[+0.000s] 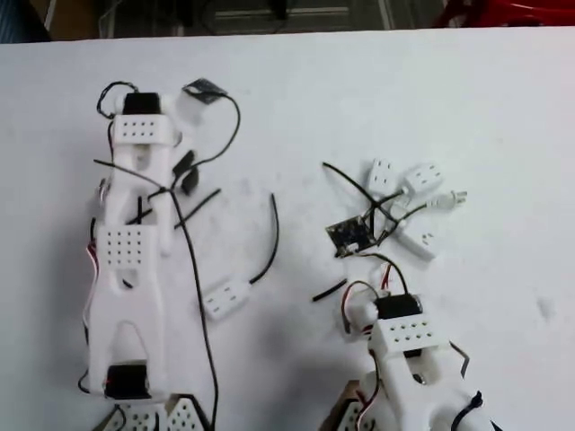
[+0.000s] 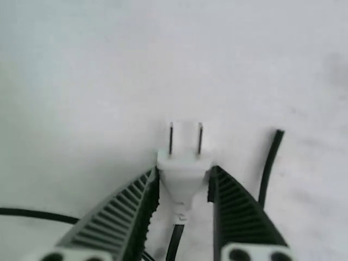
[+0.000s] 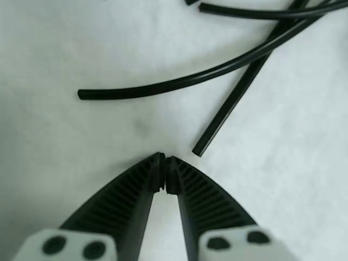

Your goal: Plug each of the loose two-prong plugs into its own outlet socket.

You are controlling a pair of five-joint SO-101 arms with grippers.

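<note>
My left gripper [image 2: 183,174] is shut on a white two-prong plug [image 2: 184,162], gripped by its body with both metal prongs pointing away from me over bare white table. The plug's black cord [image 2: 174,244] runs back between the fingers. My right gripper [image 3: 165,166] is shut with nothing in it, just above the table beside a cut black cable end [image 3: 198,148]. In the high view, one white outlet socket [image 1: 226,298] lies in the middle. Three more sockets [image 1: 381,177] [image 1: 422,178] [image 1: 418,241] are clustered at the right, with a loose white plug [image 1: 446,202] beside them.
A small dark circuit board [image 1: 350,235] lies among tangled black cables [image 1: 359,193] by the right cluster. A loose black cable [image 1: 272,238] curves from the middle socket. The left arm [image 1: 126,251] stretches along the left side. The right arm [image 1: 404,337] sits at the front right.
</note>
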